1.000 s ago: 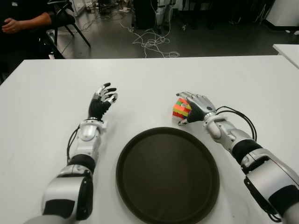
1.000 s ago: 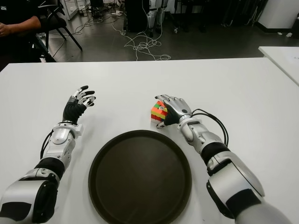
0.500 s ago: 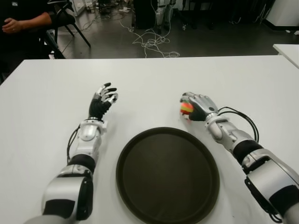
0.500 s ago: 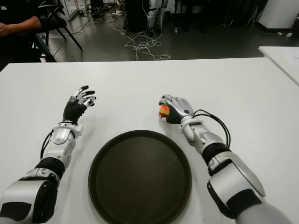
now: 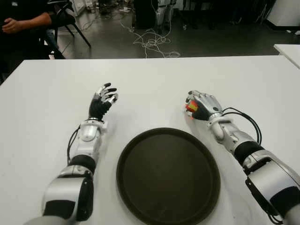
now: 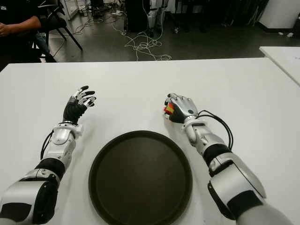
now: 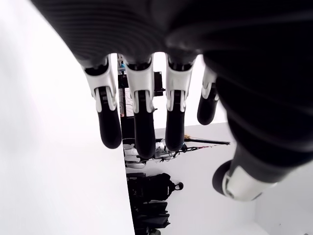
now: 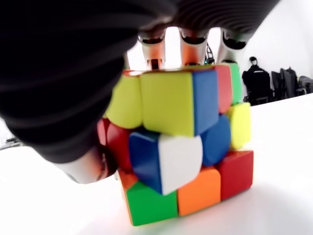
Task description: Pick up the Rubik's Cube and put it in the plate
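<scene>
With right hand [image 5: 202, 106] fingers clenched round the cube [image 8: 181, 142] just beyond the plate [image 5: 168, 174], lift straight, keep grip firm, left hand [image 5: 103, 99] splayed empty.

The table [image 5: 154, 79] is viewed from above by both eye cameras, sharing the whole scene; each hand is viewed closely from its wrist.

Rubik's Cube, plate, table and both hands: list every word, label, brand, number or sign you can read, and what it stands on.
None can be read.
Rubik's Cube, held in the right hand: plain colour stickers, no logo shows.
Plate: unmarked.
Table: bare white.
Left hand, open left of the plate: no lettering visible.
</scene>
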### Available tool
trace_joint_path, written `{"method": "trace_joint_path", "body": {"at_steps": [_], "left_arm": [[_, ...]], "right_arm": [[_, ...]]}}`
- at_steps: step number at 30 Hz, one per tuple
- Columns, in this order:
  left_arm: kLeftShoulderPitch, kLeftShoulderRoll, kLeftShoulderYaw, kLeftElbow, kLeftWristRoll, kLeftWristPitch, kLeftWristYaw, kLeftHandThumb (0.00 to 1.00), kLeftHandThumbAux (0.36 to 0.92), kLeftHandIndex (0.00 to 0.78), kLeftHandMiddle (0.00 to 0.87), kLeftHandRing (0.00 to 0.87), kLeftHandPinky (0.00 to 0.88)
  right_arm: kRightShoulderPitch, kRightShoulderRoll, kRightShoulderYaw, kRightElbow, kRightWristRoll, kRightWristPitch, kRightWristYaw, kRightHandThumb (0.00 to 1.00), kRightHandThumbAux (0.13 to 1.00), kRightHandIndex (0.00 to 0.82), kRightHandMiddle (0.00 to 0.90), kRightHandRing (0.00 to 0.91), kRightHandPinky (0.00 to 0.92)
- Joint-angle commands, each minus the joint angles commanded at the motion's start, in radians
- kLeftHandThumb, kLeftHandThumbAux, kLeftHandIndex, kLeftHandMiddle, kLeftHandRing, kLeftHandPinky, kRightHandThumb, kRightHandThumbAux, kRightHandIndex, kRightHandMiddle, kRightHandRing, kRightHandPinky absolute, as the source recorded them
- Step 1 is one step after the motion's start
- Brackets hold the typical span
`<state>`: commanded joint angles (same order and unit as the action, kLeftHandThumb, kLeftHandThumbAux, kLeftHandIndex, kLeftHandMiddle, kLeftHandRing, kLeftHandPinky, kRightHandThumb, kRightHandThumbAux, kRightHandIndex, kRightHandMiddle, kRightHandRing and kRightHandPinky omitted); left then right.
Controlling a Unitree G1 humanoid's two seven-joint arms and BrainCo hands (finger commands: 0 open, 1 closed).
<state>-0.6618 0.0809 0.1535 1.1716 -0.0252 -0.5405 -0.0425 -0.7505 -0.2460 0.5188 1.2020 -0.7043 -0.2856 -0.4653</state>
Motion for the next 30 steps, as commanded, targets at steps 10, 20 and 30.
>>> {"method": "trace_joint_path", "body": {"at_steps": [10,20,30], "left_arm": [[0.001,0.001,0.000,-0.003,0.000,0.001,-0.001,0.295,0.706,0.158,0.256,0.266,0.277],[0.000,0.002,0.005,0.000,-0.006,0.000,-0.011,0.318,0.704,0.162,0.258,0.266,0.282],[-0.002,0.004,0.006,0.002,-0.005,0.002,-0.008,0.314,0.701,0.161,0.261,0.270,0.291]], "right_arm": [[0.003,-0.003,-0.006,0.000,-0.002,-0.011,-0.037,0.693,0.736,0.415,0.486,0.514,0.513],[0.002,-0.012,-0.024,-0.002,0.001,-0.027,-0.068,0.694,0.736,0.415,0.483,0.510,0.517],[0.025,-0.069,-0.072,-0.158,0.014,-0.021,-0.082,0.695,0.736,0.414,0.466,0.488,0.490]]}}
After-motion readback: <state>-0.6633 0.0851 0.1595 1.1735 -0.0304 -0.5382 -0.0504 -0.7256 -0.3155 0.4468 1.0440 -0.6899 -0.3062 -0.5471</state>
